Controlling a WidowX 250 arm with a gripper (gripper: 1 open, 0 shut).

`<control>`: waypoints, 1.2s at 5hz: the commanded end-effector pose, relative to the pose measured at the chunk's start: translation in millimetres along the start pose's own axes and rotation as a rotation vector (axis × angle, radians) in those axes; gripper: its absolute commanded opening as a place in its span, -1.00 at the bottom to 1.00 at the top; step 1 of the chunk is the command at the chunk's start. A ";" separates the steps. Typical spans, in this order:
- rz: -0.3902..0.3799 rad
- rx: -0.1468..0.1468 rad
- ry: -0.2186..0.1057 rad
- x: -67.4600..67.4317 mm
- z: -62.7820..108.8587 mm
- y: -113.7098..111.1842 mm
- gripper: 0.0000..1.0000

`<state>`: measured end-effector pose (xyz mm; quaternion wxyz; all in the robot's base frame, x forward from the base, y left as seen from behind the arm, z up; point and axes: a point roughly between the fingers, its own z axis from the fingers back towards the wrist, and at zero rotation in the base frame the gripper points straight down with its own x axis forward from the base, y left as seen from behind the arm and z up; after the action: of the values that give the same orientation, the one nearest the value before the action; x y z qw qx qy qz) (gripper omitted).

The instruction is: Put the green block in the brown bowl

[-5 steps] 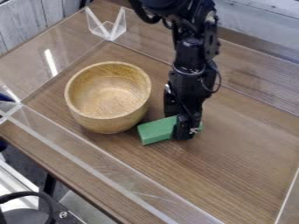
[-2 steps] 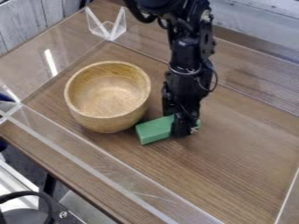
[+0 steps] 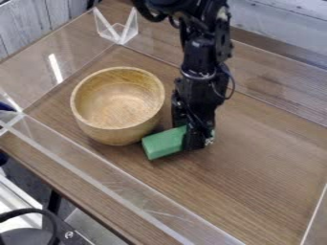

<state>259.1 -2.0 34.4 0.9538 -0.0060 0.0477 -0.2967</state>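
Observation:
The green block point(image 3: 163, 144) is a small green bar just right of the brown bowl point(image 3: 118, 104), its right end caught between the black fingers of my gripper point(image 3: 193, 140). The gripper points straight down and is shut on the block. The block sits at or just above the wooden table surface; whether it touches I cannot tell. The bowl is round, light wood, and nothing lies inside it. The block's left end lies close to the bowl's outer wall.
Low clear acrylic walls point(image 3: 76, 170) border the wooden table point(image 3: 243, 172) along the front left edge. A clear bracket point(image 3: 118, 29) stands at the back left. The black arm point(image 3: 194, 38) rises from the gripper toward the top of the view.
The gripper has closed on the block's right end. Gripper and block have shifted slightly left toward the bowl and a touch upward.

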 end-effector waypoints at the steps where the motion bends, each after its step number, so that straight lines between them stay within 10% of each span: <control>1: 0.035 0.055 -0.052 -0.5 32.7 10.5 -1.00; 3: 0.098 0.102 -0.073 -16.6 71.8 29.6 -1.00; 6: 0.289 0.108 -0.064 -68.9 81.8 95.3 -1.00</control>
<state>255.4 109.2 103.0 0.9865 0.0256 0.0266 -0.1598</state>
